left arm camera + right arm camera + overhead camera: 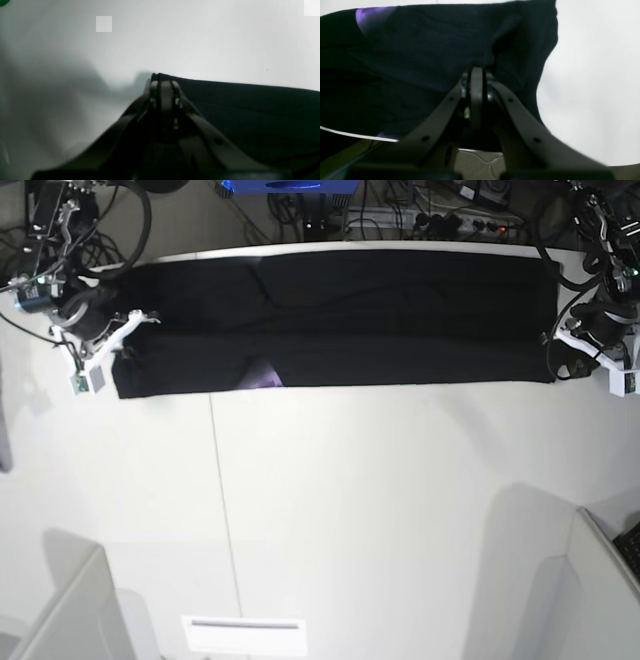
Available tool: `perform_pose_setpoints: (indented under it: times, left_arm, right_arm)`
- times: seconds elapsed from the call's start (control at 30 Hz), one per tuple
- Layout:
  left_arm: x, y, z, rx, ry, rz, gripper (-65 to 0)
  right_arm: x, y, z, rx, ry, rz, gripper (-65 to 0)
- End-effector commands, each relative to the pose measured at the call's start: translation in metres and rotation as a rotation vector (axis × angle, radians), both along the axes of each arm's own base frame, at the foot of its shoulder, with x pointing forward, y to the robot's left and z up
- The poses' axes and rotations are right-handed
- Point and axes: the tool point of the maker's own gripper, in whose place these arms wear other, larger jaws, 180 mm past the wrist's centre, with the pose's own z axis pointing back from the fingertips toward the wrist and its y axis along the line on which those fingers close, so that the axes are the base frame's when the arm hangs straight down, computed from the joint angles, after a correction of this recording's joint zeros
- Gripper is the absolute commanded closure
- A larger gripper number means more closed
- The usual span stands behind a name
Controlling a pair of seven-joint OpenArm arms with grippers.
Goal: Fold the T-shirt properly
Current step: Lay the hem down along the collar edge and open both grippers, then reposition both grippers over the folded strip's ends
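the white surface (330, 510) fills most of your base view, with a thin seam running down it left of the middle. across its far part you have the t-shirt (400, 320), folded into one long black band that reaches nearly from one side edge of the surface to the other. a lengthwise crease runs along the middle of the band, and its near edge lies straight. a small patch of the purple print (263, 377) peeks out at that near edge, left of centre in the base view; the rest of the cloth shows plain black.

your right tool (128, 320) sits at the band's end on the left of the base view. in the right wrist view its jaws are pressed together with black cloth bunched right at their tips, so it is pinching the t-shirt (420, 62) there, and the fabric rises into a fold beside it. a bit of purple shows at the top left of that view too.

your left tool (556, 338) is at the opposite end, on the right of the base view. in the left wrist view the left tool (163, 83) has its jaws drawn tight on the very corner of the t-shirt (250, 110), whose edge runs off flat to the right over the pale surface (200, 37).
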Motion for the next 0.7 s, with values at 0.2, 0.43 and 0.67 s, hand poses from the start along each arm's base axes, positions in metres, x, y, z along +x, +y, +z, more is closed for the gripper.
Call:
perform_pose_setpoints:
  times: [0.2, 0.43, 0.67]
  left_arm:
    - [-0.011, 0.001, -0.001, 0.017, 0.018, -0.013, 0.0]
    - [-0.028, 0.0, -0.012, 0.015, 0.071, -0.013, 0.0]
    - [-0.033, -0.001, -0.015, 0.006, 0.087, -0.014, 0.0]
  right_arm:
    - [-0.007, -0.004, 0.0, -0.019, 0.002, 0.005, 0.0]
    - [-0.017, -0.006, -0.012, -0.008, 0.042, -0.007, 0.0]
    - [-0.017, -0.006, -0.013, -0.008, 0.047, -0.006, 0.0]
